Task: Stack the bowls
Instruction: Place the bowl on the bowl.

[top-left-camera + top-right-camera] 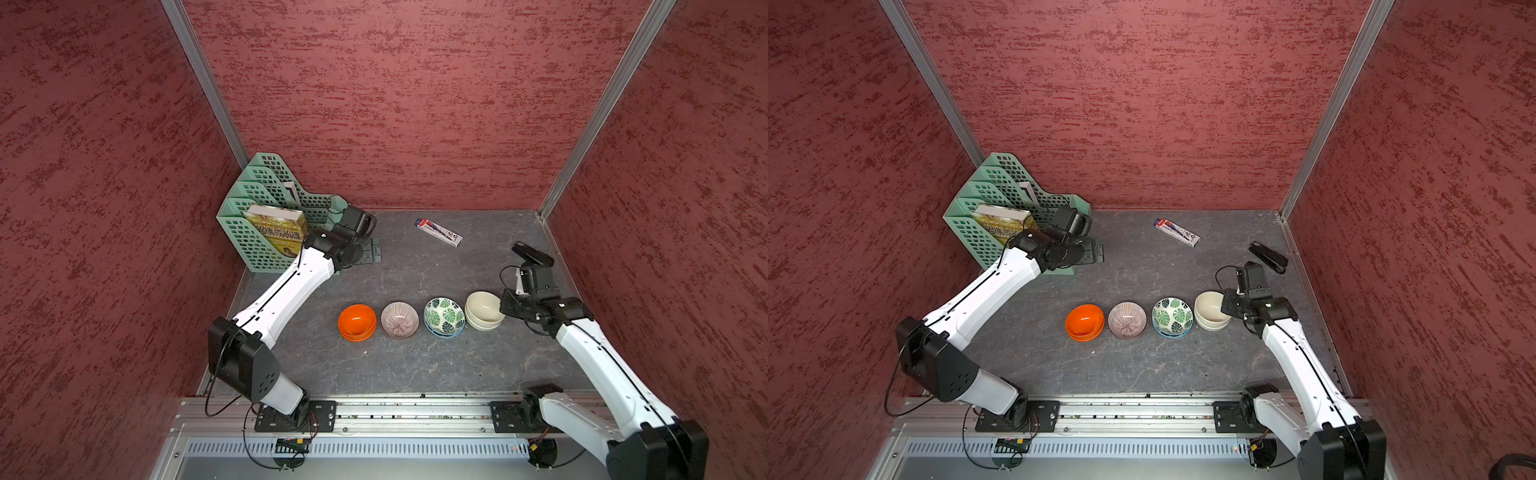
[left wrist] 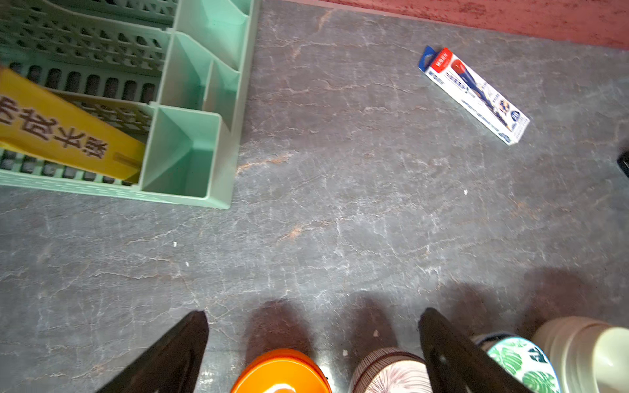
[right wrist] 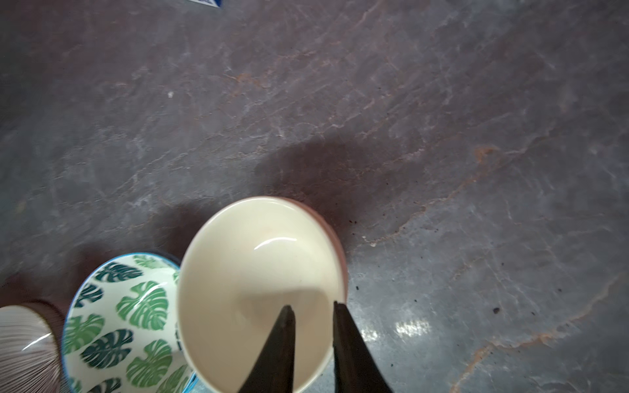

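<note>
Four lots of bowls stand in a row in both top views: an orange nested pair (image 1: 357, 322), a purple striped bowl (image 1: 400, 320), a leaf-patterned pair (image 1: 444, 316) and a cream pair (image 1: 484, 309). My right gripper (image 3: 313, 304) hovers above the top cream bowl (image 3: 258, 272). Its jaws stand slightly apart. The left gripper (image 2: 315, 311) hangs wide open and empty by the green rack, well behind the orange bowl (image 2: 280, 372).
A green file rack (image 1: 257, 208) holding a yellow book (image 1: 276, 230) fills the back left corner. A pen box (image 1: 438, 232) lies at the back middle. A black stapler (image 1: 532, 253) sits behind the right wrist. Red walls close three sides; a metal rail (image 1: 415, 409) runs along the front.
</note>
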`<act>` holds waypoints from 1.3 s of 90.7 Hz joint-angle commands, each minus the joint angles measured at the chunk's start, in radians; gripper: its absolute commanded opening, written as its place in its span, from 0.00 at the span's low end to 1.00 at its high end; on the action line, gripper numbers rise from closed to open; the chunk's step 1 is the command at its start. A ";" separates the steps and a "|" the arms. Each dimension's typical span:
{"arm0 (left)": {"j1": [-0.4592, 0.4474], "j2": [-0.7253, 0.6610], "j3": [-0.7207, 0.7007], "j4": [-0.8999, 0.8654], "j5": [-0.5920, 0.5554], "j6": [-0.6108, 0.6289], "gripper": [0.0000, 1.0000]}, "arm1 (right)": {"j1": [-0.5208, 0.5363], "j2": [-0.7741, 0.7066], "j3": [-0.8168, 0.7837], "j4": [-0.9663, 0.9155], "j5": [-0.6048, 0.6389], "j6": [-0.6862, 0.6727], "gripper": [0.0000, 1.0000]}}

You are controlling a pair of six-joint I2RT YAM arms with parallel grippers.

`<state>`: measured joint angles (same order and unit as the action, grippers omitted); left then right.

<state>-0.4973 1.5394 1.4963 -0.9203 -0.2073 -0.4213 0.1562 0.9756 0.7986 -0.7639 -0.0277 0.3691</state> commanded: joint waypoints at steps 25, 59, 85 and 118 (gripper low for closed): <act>-0.006 0.008 0.007 -0.011 0.006 0.016 1.00 | 0.154 0.049 0.048 -0.057 -0.144 -0.122 0.30; 0.032 0.003 0.017 -0.012 0.013 0.024 1.00 | 0.236 0.116 0.090 -0.097 -0.088 -0.126 0.30; 0.044 0.000 0.017 -0.008 0.020 0.030 1.00 | 0.239 0.140 0.061 -0.080 -0.081 -0.108 0.26; 0.051 -0.003 0.010 0.002 0.025 0.027 1.00 | 0.245 0.161 0.046 -0.070 -0.101 -0.098 0.18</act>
<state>-0.4541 1.5394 1.4960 -0.9260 -0.1852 -0.4088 0.3901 1.1248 0.8597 -0.8425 -0.1284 0.2596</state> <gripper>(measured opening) 0.996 0.184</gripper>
